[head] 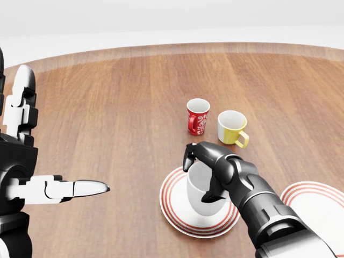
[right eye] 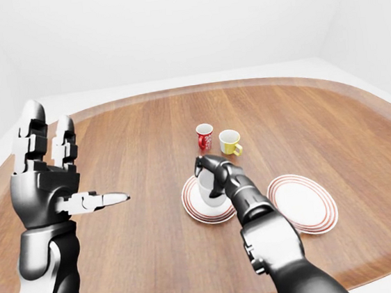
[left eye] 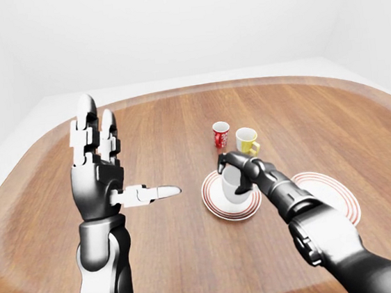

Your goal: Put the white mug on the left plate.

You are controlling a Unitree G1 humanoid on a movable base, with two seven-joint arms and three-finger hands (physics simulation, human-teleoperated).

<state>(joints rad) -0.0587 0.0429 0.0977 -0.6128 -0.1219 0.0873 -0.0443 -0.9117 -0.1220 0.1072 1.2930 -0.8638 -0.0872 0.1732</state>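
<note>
The white mug (head: 199, 192) stands upright on the left plate (head: 173, 210), a white plate with red rings, low in the middle of the head view. My right hand (head: 198, 180) is shut on the mug. Its fingers (head: 193, 152) curl over the rim and the thumb presses the mug's right side. The mug's handle is hidden behind the hand. My left hand (left eye: 119, 170) is raised at the left of the left-eye view, open and empty, well apart from the plate.
A red patterned mug (head: 198, 116) and a yellow mug (head: 233, 128) stand just above the left plate. The second red-ringed plate (head: 318, 203) lies at the lower right under my right forearm. The wooden table (left eye: 179, 120) is round-edged, with white floor beyond.
</note>
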